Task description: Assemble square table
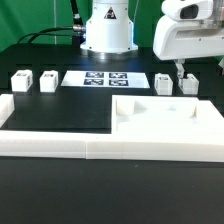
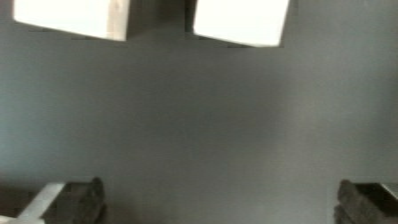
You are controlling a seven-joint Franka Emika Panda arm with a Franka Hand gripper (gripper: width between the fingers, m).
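The white square table slab [image 1: 165,118] lies flat at the exterior view's right, against the border wall. Two white leg blocks [image 1: 20,82] [image 1: 47,81] stand at the back left, and two more [image 1: 164,84] [image 1: 190,84] at the back right. My gripper [image 1: 184,72] hangs beside that right pair, open and empty. In the wrist view the gripper [image 2: 217,205] shows its dark fingertips [image 2: 64,200] far apart over bare dark table. Two white leg blocks [image 2: 71,18] [image 2: 240,22] lie beyond them, well apart from the jaws.
The marker board [image 1: 105,78] lies flat at the back centre, in front of the robot's base [image 1: 106,30]. A long low white border wall [image 1: 60,140] runs along the front and turns up at the left.
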